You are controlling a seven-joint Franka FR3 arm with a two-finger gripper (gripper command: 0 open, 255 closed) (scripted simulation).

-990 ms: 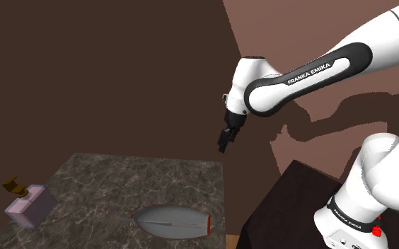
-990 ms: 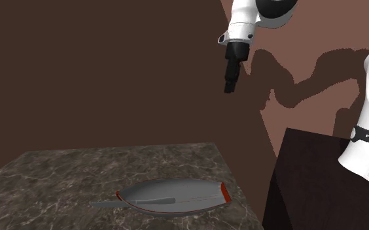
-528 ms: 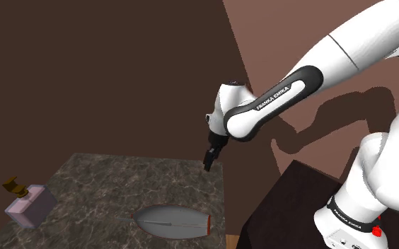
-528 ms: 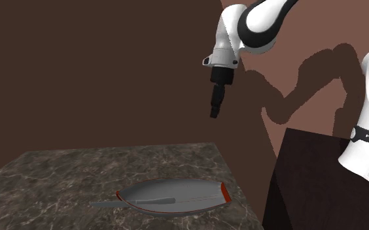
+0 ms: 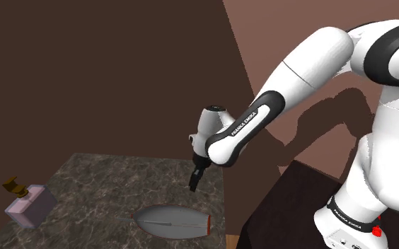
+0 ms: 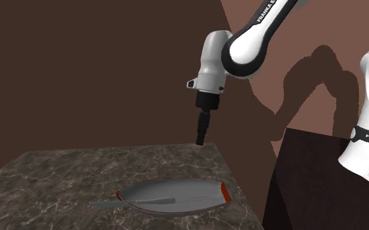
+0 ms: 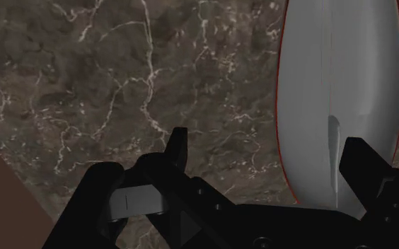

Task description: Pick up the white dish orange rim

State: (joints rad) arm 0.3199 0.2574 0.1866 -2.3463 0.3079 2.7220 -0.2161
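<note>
Gripper (image 5: 194, 185) hanging over the counter (image 5: 99, 180), with the dish (image 5: 173, 221) untouched.

The gripper sits in the middle of the shoulder view, above the far side of the stone counter. Its two black fingers (image 7: 177, 145) are spread wide, with nothing held between them. The dish is long, shallow and grey with an orange-red rim (image 6: 224, 193). It lies flat at the bottom centre of that view, close to the counter's right-hand edge. The likely trouble is the rim, which sits low against the stone. Fingers coming down off-line could hit the counter, skid across the smooth bowl, or push the dish toward the nearby edge and off it.
</note>
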